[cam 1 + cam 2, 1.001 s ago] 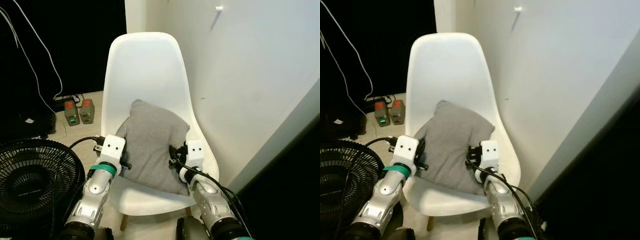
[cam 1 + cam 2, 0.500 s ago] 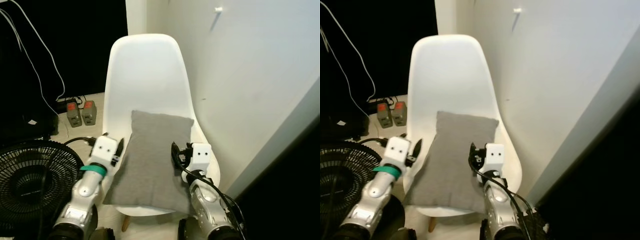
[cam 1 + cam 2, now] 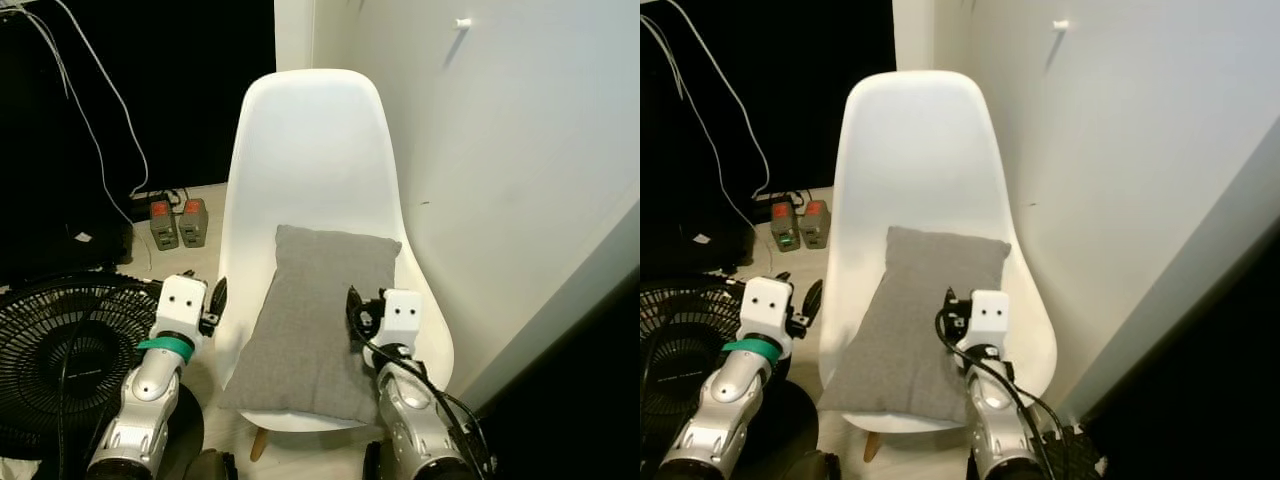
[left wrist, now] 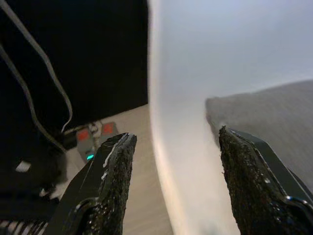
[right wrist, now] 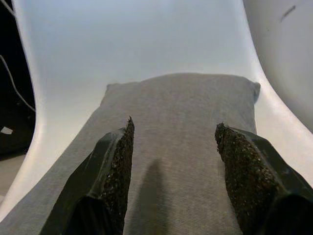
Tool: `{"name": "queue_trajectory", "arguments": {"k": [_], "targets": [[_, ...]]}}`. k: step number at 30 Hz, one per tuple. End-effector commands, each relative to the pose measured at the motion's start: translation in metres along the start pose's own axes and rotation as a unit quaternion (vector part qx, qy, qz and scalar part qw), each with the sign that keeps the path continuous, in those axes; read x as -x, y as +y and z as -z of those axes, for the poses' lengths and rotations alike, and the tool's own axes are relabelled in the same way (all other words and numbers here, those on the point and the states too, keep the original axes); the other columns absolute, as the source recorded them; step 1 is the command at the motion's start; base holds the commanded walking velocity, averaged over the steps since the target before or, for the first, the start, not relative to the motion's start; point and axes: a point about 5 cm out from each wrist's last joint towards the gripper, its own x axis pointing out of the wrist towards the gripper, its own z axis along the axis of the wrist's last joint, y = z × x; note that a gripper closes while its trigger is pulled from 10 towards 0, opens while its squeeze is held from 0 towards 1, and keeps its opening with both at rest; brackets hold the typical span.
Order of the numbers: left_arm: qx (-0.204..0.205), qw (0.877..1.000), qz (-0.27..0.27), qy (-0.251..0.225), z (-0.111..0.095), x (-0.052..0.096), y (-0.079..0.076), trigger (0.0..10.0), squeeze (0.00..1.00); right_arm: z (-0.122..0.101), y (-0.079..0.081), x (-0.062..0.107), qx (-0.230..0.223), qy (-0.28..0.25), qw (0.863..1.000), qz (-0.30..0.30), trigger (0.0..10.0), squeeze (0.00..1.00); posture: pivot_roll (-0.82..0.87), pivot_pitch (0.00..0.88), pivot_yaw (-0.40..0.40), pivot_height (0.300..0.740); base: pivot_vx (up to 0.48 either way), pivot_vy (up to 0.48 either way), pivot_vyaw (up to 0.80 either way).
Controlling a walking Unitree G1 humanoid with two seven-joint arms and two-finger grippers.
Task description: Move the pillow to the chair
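One pillow [image 3: 318,318] on chair [image 3: 310,150].

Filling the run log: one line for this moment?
pillow flat on chair | left hand open | right hand open above pillow

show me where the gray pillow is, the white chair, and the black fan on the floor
gray pillow [image 3: 320,320], left eye view, middle of its top face.
white chair [image 3: 312,150], left eye view, bare backrest above the pillow.
black fan [image 3: 60,345], left eye view, its wire grille beside the chair.
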Motion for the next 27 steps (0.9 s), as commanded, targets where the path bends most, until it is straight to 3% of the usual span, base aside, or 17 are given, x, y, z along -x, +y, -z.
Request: {"name": "queue_trajectory", "arguments": {"k": [1,5,9,12,13,15,22,27], "targets": [[-0.001,0.999,-0.029,0.023,0.006,0.008,0.008,10.0,0.00,-0.005,-0.004,-0.001,-0.021,-0.003,1.000,-0.006,10.0,0.00,0.06,0.029,0.016,0.606,0.000,0.000,0.00],[-0.024,0.999,-0.031,0.029,0.011,0.017,0.007,10.0,0.00,-0.003,-0.009,0.007,-0.029,-0.001,0.999,-0.023,10.0,0.00,0.08,0.000,-0.017,0.606,0.000,0.000,0.00],[0.001,0.998,-0.038,0.049,0.017,0.033,-0.001,10.0,0.00,0.000,-0.024,0.024,-0.015,0.008,0.999,-0.037,10.0,0.00,0.03,0.000,0.023,0.606,0.000,0.000,0.00],[0.002,0.998,-0.029,0.050,0.018,0.036,-0.005,10.0,0.00,-0.002,-0.028,0.026,-0.013,0.006,0.999,-0.043,10.0,0.00,0.03,0.000,0.023,0.606,0.000,0.000,0.00],[-0.018,0.999,-0.013,0.048,0.021,0.040,-0.009,10.0,0.00,-0.005,-0.045,0.034,-0.023,0.009,0.999,-0.020,10.0,0.00,0.01,0.013,0.012,0.606,0.000,0.000,0.00],[-0.010,0.999,-0.024,0.047,0.019,0.042,-0.005,10.0,0.00,-0.007,-0.052,0.038,-0.027,0.010,1.000,-0.013,10.0,0.00,0.01,0.018,0.012,0.606,0.000,0.000,0.00],[-0.006,0.997,-0.064,0.029,0.004,0.042,0.011,10.0,0.00,-0.009,-0.053,0.048,-0.034,0.017,0.999,-0.005,10.0,0.00,-0.02,0.050,0.016,0.606,0.000,0.000,0.00],[-0.002,0.997,-0.061,0.039,0.005,0.046,0.004,10.0,0.00,-0.011,-0.051,0.053,-0.030,0.022,0.999,0.001,10.0,0.00,-0.04,0.056,0.027,0.606,0.000,0.000,0.00]]}}
